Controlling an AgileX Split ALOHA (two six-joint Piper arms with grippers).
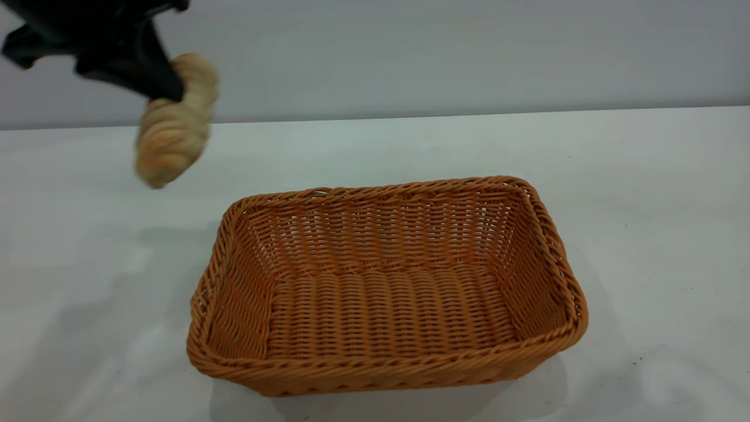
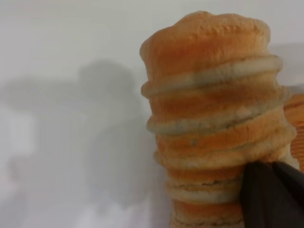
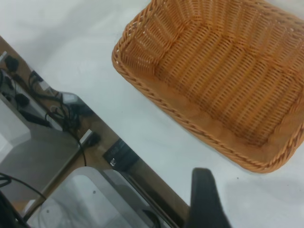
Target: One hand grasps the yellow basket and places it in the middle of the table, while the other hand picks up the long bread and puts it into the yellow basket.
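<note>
Aloft, up and left of the empty yellow basket (image 1: 387, 287): left gripper (image 1: 170, 88) clamped on long bread (image 1: 174, 126). Right gripper (image 3: 204, 199) beside basket, finger state unclear.

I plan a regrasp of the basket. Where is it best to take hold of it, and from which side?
Grip the yellow basket by its braided rim, coming from above with one claw finger inside and one outside. It has no handle, the walls slope outward, and it is empty, so the rim is likely the only graspable edge.

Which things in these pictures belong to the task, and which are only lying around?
Belong to the task:
- yellow basket, empty, on the table
- long bread, held in the air by the left gripper

Only around:
- cables past the table edge
</note>
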